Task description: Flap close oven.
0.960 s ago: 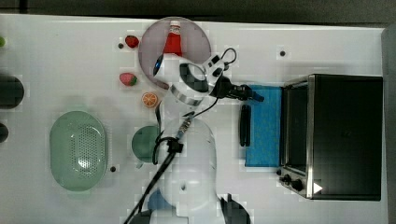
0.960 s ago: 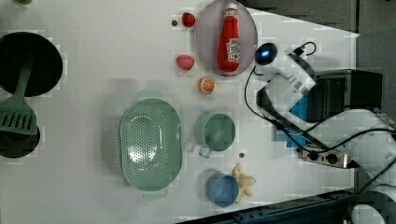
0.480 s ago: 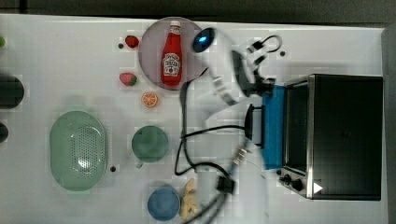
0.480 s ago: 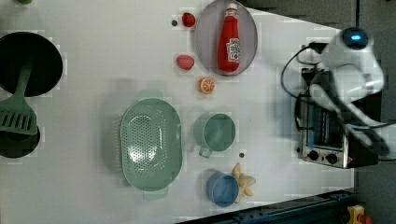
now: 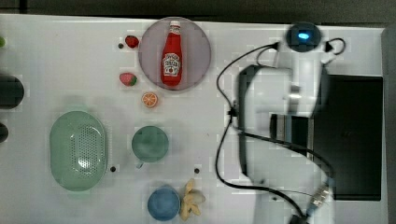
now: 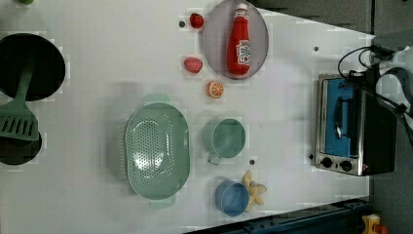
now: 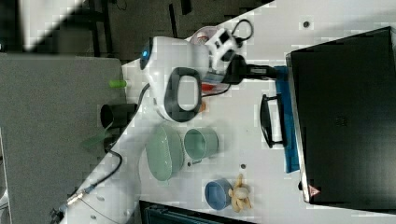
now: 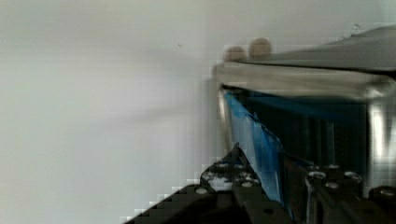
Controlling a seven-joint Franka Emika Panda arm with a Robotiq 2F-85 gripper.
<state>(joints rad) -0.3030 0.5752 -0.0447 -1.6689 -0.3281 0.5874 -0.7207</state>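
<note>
At the desk edge on the top view's right: oven, front facing the desk's middle, so the flap has to swing up toward the box. Arm lies across that front to reach it. Flap door sits tilted in the wrist view with a gap to the frame, so it's not closed yet. Pincer narrowed, pinching the flap's free edge, probably to steer it up and in.

Quick tally: one oven, one ketchup bottle on one plate, two strawberries, one orange half, one green colander, one green mug, one blue bowl, one ginger root, one green spatula.
</note>
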